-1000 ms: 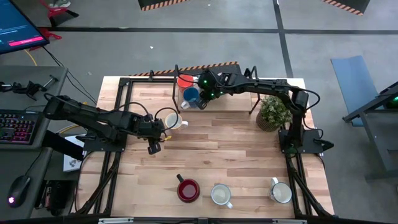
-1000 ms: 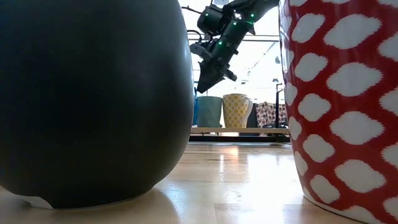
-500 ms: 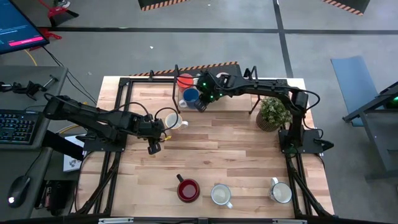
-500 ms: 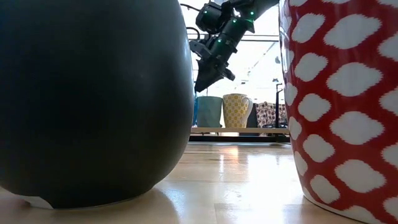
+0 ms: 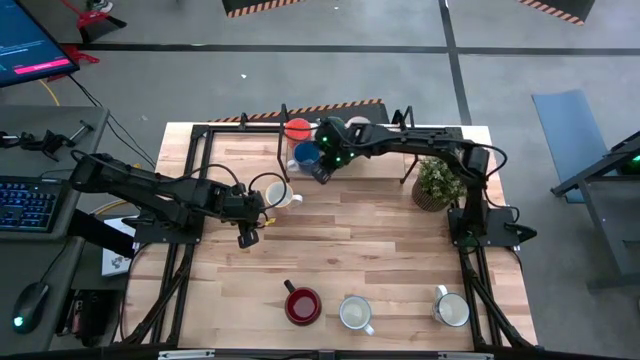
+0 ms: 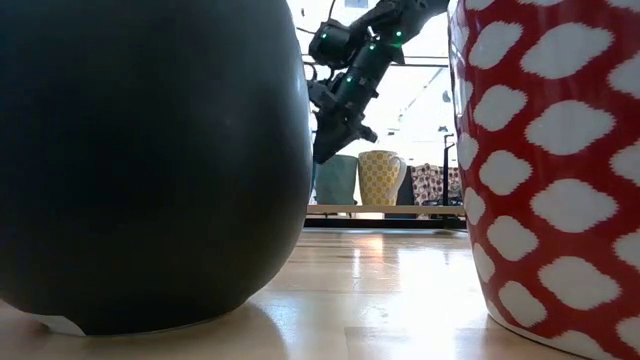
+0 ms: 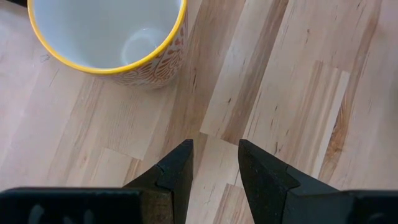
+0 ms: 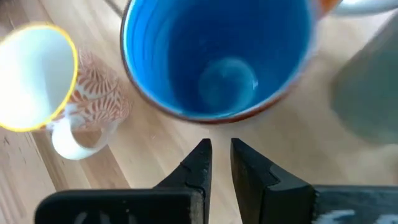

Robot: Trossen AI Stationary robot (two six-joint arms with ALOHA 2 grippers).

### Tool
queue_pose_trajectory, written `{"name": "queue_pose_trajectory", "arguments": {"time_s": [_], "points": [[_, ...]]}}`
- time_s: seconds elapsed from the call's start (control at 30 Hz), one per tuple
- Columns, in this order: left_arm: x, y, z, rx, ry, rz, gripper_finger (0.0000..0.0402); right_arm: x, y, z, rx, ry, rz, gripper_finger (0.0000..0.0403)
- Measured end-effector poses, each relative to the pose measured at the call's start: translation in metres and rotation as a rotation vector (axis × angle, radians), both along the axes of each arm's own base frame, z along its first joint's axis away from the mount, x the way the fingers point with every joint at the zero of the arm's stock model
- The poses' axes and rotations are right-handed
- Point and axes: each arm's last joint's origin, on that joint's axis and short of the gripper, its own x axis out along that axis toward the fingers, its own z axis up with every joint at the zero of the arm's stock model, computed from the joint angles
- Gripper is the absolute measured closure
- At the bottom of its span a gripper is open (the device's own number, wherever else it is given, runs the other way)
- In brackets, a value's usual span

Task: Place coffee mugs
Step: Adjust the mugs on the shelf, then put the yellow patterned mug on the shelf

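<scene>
The right pincer [image 5: 321, 172] hangs above the far part of the surface [image 5: 380, 250], its fingers nearly together with only a thin gap and nothing between them. The blue mug [image 5: 306, 155] sits just beyond its tips, upright and open to view in the right wrist picture [image 8: 214, 56]; the pincer is close to the rim but does not touch it. The orange mug [image 5: 297, 129] stands just past the blue one. Off to one side of this pincer is the yellow-rimmed mug [image 8: 34, 78] with its white handle.

The left pincer [image 5: 247, 236] rests low over the bare wood, fingers [image 7: 177, 171] parted and empty. That same yellow-rimmed mug [image 5: 271, 193] stands just ahead of its tips, apart from them, white inside with an orange pattern on the wall [image 7: 109, 34].

Well away from both pincers, along the near edge, stand three more mugs in a row: a dark red one [image 5: 302, 305], a pale one [image 5: 355, 313] and another pale one [image 5: 452, 309]. A potted plant [image 5: 440, 181] stands beside the right arm's base.

From the low camera, a dark round mug [image 6: 150, 160] and a red-and-white patterned mug [image 6: 545, 160] fill the foreground; between them the right pincer [image 6: 326, 150] hangs over a teal mug [image 6: 338, 180] and a cream patterned mug [image 6: 380, 178].
</scene>
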Motion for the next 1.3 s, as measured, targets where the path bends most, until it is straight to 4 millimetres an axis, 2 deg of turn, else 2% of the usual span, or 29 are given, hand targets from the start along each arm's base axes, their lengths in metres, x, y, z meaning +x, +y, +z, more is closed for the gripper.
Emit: {"name": "queue_pose_trajectory", "arguments": {"time_s": [0.17, 0.33, 0.73, 0.87, 1.03, 1.13, 1.3], "points": [[0.0, 0.0, 0.0, 0.0, 0.0, 0.0, 0.0284, 0.004, 0.007, -0.005, -0.004, 0.014, 0.014, 0.0363], [0.0, 0.0, 0.0, -0.001, 0.001, 0.001, 0.0284, -0.001, 0.01, 0.005, 0.011, 0.057, 0.018, 0.0363], [0.005, 0.008, 0.003, 0.014, -0.054, 0.05, 0.0284, -0.037, 0.051, 0.039, 0.152, 0.513, 0.093, 0.0363], [0.013, 0.015, 0.019, 0.032, -0.112, 0.05, 0.0284, -0.05, 0.063, 0.044, 0.128, 0.68, 0.107, 0.0363], [0.02, 0.023, 0.045, 0.073, -0.183, 0.014, 0.0284, -0.057, 0.083, 0.056, 0.161, 0.627, 0.253, 0.0363], [0.022, 0.026, 0.054, 0.097, -0.201, -0.011, 0.0284, -0.064, 0.098, 0.061, 0.136, 0.616, 0.335, 0.0363], [0.022, 0.031, 0.056, 0.115, -0.195, -0.013, 0.0284, -0.101, 0.122, 0.074, 0.11, 0.61, 0.395, 0.0363]]}}
